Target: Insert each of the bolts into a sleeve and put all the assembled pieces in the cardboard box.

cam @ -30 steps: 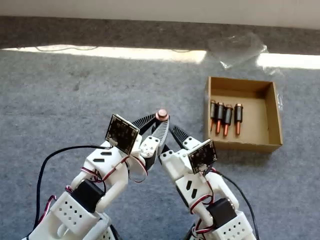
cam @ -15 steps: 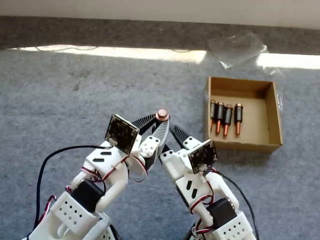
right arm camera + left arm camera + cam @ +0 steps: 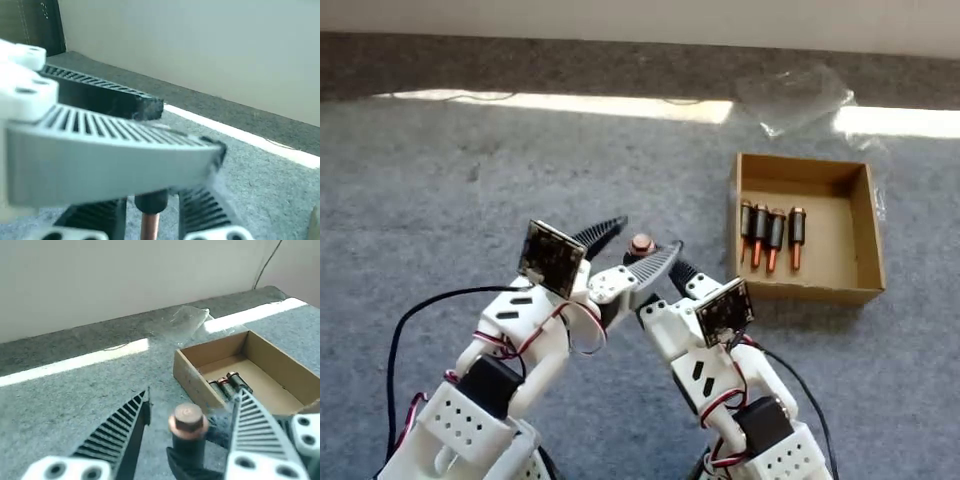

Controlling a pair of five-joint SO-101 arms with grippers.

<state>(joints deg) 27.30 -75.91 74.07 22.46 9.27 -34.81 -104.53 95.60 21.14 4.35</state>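
Since the copper-headed bolt (image 3: 187, 416) is already sitting down in its black sleeve (image 3: 189, 447), what you've got is one assembled piece held upright above the tabletop (image 3: 470, 200). It's outside the cardboard box (image 3: 800, 163), a bit off the box's left wall going by the high view. The right gripper (image 3: 658, 262) has its jaws closed on the sleeve from below, and the copper shank pokes out underneath. The left gripper (image 3: 192, 396) has its jaws spread wide on either side of the bolt head, not touching it as far as I can see. Inside the box, four finished pieces (image 3: 770, 235) lie side by side near that same wall, heads toward the box's far wall. A crumpled clear plastic bag (image 3: 795, 95) sits just beyond the box.
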